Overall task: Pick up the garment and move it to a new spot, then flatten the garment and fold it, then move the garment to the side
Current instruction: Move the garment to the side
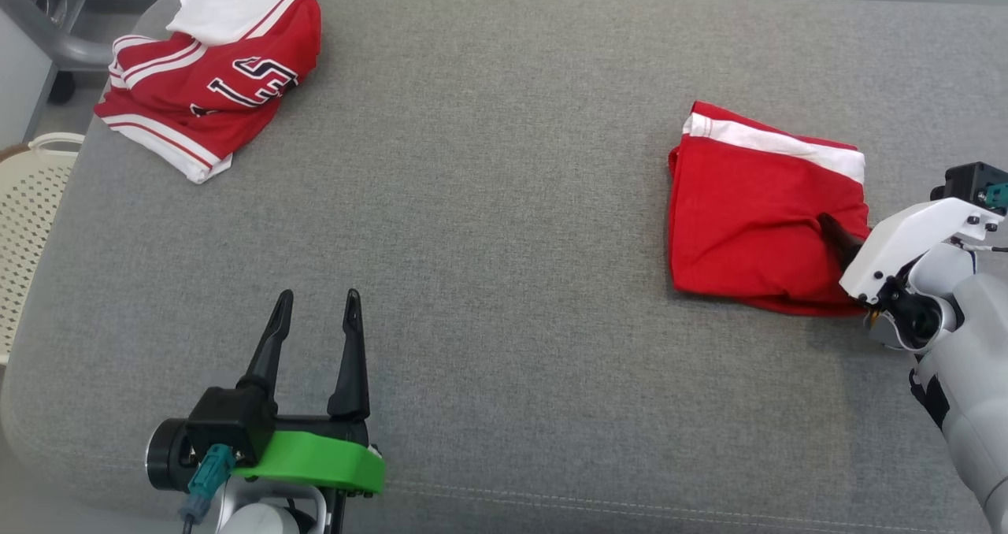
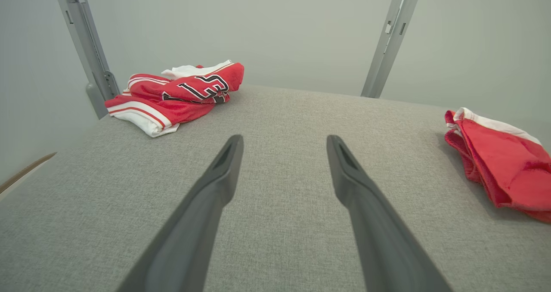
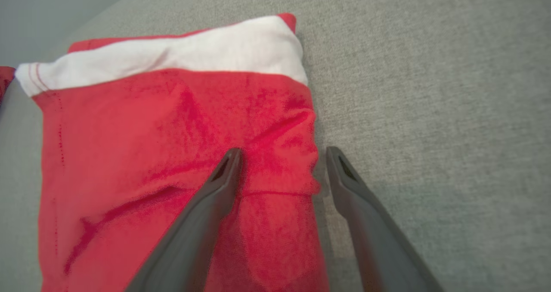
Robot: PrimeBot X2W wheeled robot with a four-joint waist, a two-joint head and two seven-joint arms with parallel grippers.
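Grey table (image 1: 504,242) bears the garment (image 1: 748,227), right pincer (image 3: 283,154) straddling its edge.

the garment (image 1: 756,227) is red with a white band; the jersey (image 1: 213,77) red with white stripes.

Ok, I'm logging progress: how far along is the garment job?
Done, it seems: the red garment lies folded on the right of the grey surface. In hand: the right hand stands open astride its edge, gripping nothing. To do: perhaps the last shift aside; the left hand hovers open.
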